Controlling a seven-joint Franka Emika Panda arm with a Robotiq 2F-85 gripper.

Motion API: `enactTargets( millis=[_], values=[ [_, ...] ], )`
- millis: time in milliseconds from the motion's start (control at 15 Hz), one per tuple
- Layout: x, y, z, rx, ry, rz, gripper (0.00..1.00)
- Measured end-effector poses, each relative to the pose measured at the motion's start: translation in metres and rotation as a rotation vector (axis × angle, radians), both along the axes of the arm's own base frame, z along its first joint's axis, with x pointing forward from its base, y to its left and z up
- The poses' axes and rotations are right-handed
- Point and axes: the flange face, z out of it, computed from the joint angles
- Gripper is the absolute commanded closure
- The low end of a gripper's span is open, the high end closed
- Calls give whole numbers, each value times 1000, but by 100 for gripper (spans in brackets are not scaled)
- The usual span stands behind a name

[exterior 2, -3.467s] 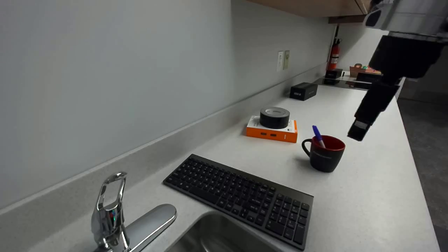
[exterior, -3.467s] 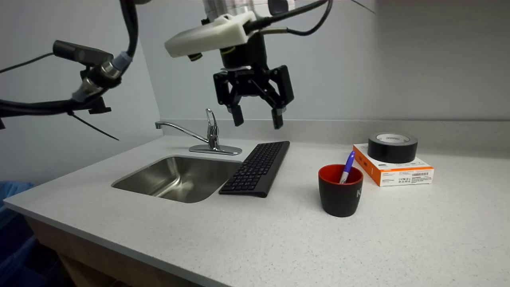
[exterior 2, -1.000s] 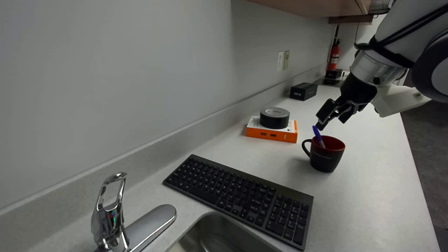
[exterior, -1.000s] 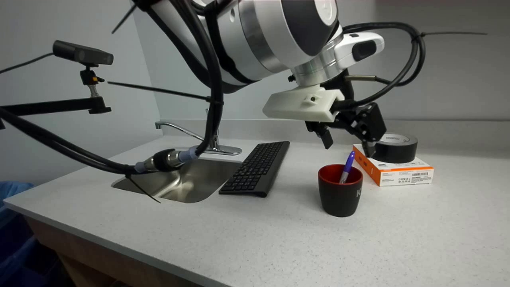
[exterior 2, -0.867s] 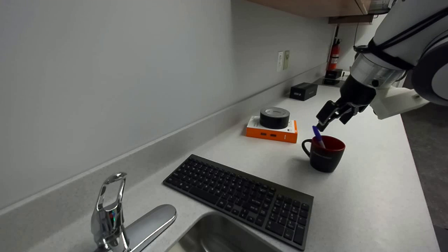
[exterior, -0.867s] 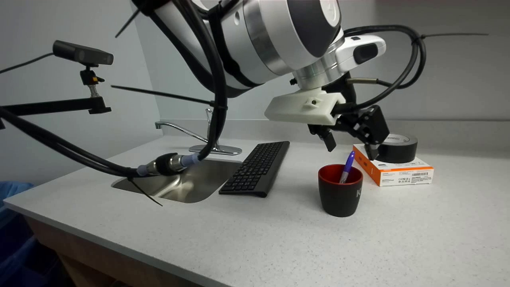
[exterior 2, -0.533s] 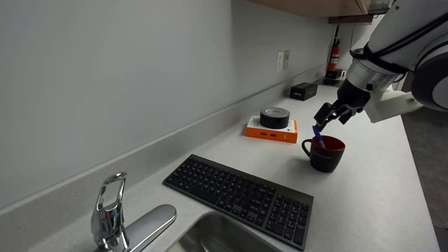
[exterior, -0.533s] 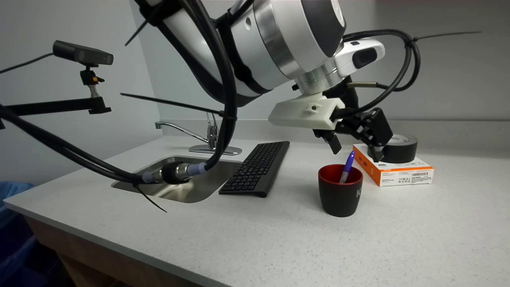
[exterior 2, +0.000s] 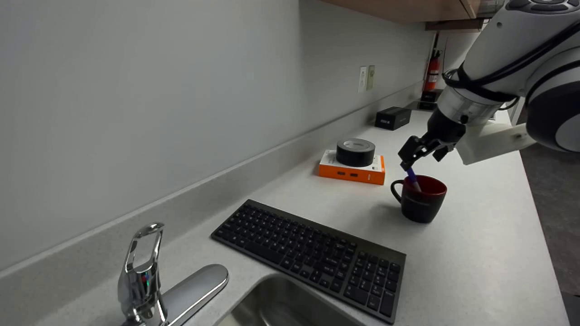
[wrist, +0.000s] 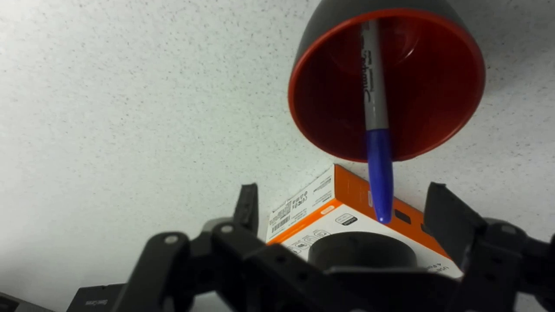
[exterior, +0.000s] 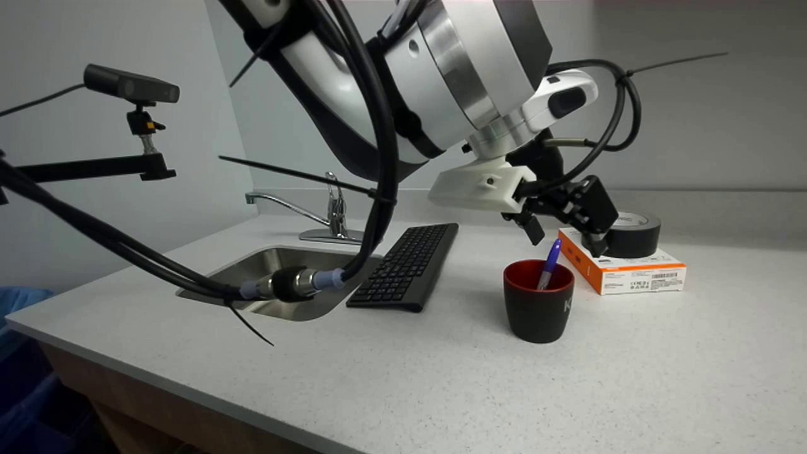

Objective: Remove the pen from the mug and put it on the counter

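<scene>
Pen (wrist: 376,123), right of centre in wrist frame: leaning in mug (wrist: 422,93), off-middle before spread-apart gripper (wrist: 342,186); could tip mug if pushed from 1 side.

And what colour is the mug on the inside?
The inside of the mug is red; it shows best in the wrist view.

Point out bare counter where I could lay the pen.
In an exterior view, the counter is bare between the mug and the near edge; a narrower strip lies between mug and keyboard. Crowded: beyond the mug, with box, tape roll and open pincer.
</scene>
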Motion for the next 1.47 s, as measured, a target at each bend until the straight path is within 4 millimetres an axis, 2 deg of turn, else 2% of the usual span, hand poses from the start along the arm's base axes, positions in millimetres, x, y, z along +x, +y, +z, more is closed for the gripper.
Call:
enactTargets(
  millis=[200,267,333,467,1000,1133,1200,1467],
  values=[
    [6,3,-3,-12,-13,-13,0],
    [8,4,-5,-16,-16,-18,3],
    [10,5,-6,-18,-19,-23,26],
    [13,7,-9,-21,-24,-30,31],
    [22,8,-19,-22,-32,-55,95],
    [23,9,-20,-21,-32,-56,100],
    [23,8,-20,-21,-33,-57,97],
    [21,9,-13,-25,-45,-56,97]
  ],
)
